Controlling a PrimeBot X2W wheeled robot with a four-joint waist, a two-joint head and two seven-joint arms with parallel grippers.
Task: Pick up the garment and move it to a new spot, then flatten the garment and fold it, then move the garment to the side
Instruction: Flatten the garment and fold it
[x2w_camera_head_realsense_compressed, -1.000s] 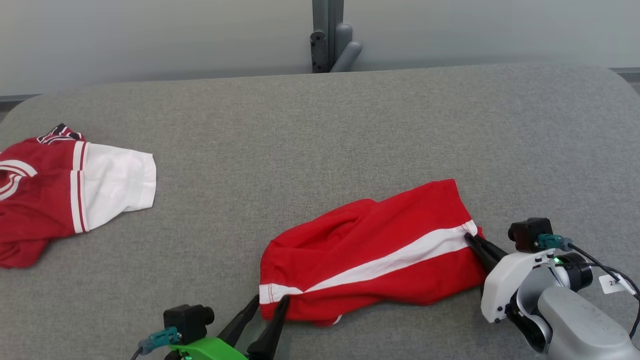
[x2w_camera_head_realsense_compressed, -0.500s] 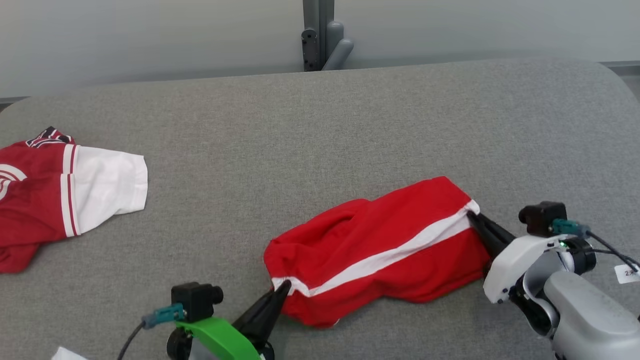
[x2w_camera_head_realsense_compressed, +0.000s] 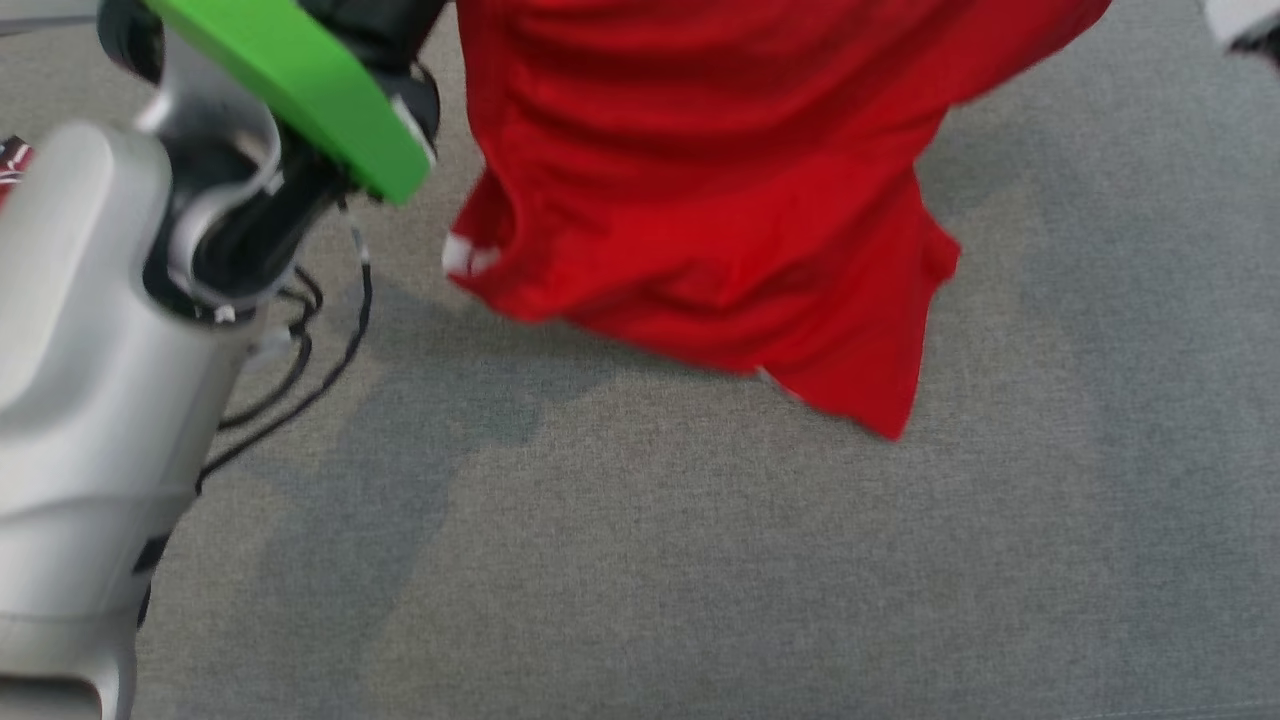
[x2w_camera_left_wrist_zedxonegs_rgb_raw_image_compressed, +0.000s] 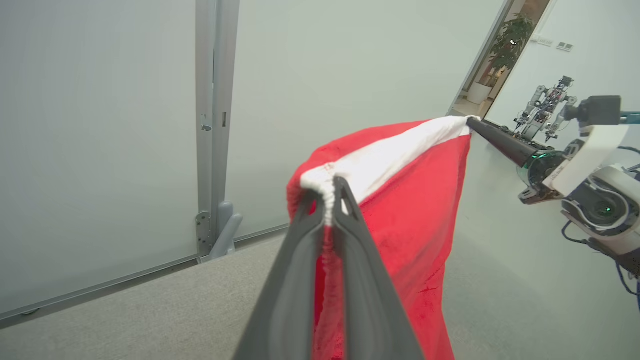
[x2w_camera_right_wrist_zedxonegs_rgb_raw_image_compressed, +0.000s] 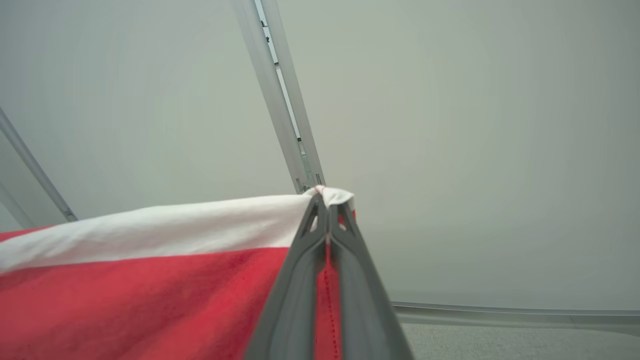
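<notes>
The red garment (x2w_camera_head_realsense_compressed: 720, 200) with a white stripe hangs in the air above the grey table (x2w_camera_head_realsense_compressed: 640, 560), stretched between both grippers, its lower hem dangling just over the surface. In the left wrist view my left gripper (x2w_camera_left_wrist_zedxonegs_rgb_raw_image_compressed: 327, 192) is shut on one end of the white stripe of the garment (x2w_camera_left_wrist_zedxonegs_rgb_raw_image_compressed: 415, 210). My right gripper (x2w_camera_right_wrist_zedxonegs_rgb_raw_image_compressed: 327, 200) is shut on the other end of the stripe, with the garment (x2w_camera_right_wrist_zedxonegs_rgb_raw_image_compressed: 150, 290) sagging below it. The right gripper (x2w_camera_left_wrist_zedxonegs_rgb_raw_image_compressed: 472, 121) also appears across the cloth in the left wrist view. My left arm's green wrist (x2w_camera_head_realsense_compressed: 300, 90) is at the head view's upper left.
A sliver of another red garment (x2w_camera_head_realsense_compressed: 10, 160) lies at the table's far left edge. Black cables (x2w_camera_head_realsense_compressed: 300, 370) hang under my left arm. A pale partition wall with a grey post (x2w_camera_left_wrist_zedxonegs_rgb_raw_image_compressed: 215, 125) stands behind the table. Another robot (x2w_camera_left_wrist_zedxonegs_rgb_raw_image_compressed: 545, 105) stands far off.
The left gripper closed on the stripe's end, then both grippers raised the garment off the table until it hangs between them. The head camera has tilted down toward the table.
</notes>
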